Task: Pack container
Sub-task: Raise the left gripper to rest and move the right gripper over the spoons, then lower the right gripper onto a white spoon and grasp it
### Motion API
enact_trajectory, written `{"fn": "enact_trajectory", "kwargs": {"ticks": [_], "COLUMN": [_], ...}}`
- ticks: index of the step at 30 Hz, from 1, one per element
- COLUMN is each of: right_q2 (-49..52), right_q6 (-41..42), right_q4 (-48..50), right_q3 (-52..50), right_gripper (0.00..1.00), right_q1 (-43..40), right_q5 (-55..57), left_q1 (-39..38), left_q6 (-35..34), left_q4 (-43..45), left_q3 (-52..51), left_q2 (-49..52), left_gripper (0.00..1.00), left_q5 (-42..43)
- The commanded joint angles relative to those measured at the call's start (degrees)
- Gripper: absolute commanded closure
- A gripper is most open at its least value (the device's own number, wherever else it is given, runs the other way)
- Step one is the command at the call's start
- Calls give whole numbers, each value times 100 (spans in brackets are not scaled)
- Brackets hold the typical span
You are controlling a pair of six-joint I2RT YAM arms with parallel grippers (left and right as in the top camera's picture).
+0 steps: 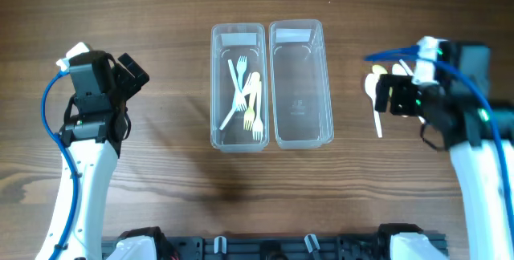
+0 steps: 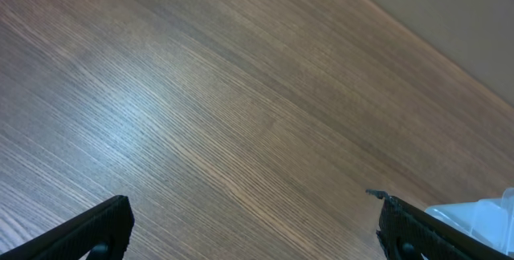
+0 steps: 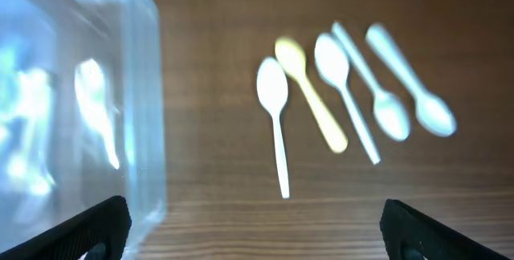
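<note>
Just right of the empty tub (image 1: pixel 301 91), hovering with the right gripper (image 3: pixel 253 228) over five loose spoons (image 3: pixel 271 83); fingers (image 3: pixel 96 228) spread wide, pinching nothing. Tight against that tub's left side, a fork tub (image 1: pixel 215 91) with forks (image 1: pixel 245 95) inside. Well left of the tub, holding the left gripper (image 2: pixel 253 220) over bare table (image 2: pixel 201 91), likewise spread and empty.

Judging by this: forks packed, spoons not yet begun, so roughly halfway. Looks like the approach to a first spoon pick.

Next: drop onto one spoon, probably the white spoon (image 3: pixel 277 144) nearest the tub, close across its thin handle, lift clear, carry over the tub's wall. Calls for a low, flat pinch, without nudging the yellow spoon (image 3: pixel 313 99) beside it.
</note>
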Motion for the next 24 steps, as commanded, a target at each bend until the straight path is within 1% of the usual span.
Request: {"fn": "enact_trajectory", "kwargs": {"ticks": [1,10,12,16,17,24], "right_q2": [605,1663,1888,2258,2343,2756], "right_q6": [-105,-323,-326,-341,-343,-341], "right_q4": [-42,68,142,247,291,761], "right_q3": [138,129,129,127,116,-48], "right_gripper": [0,2,5,27,31,32], "right_q1": [-11,-13,-13,-13,-13,-13], "right_q5": [42,26,28,28,31,94], "left_q1": [26,26,26,26,26,26], "left_q6": [109,109,109,109,109,109], "left_q4": [11,11,11,11,11,11], "left_q3": [-2,-2,-2,-2,-2,-2], "left_q2": [-44,-44,-44,-44,-44,-44], "left_gripper": [0,0,0,0,0,0], "left_q5": [-70,-70,-70,-70,-70,-70]}}
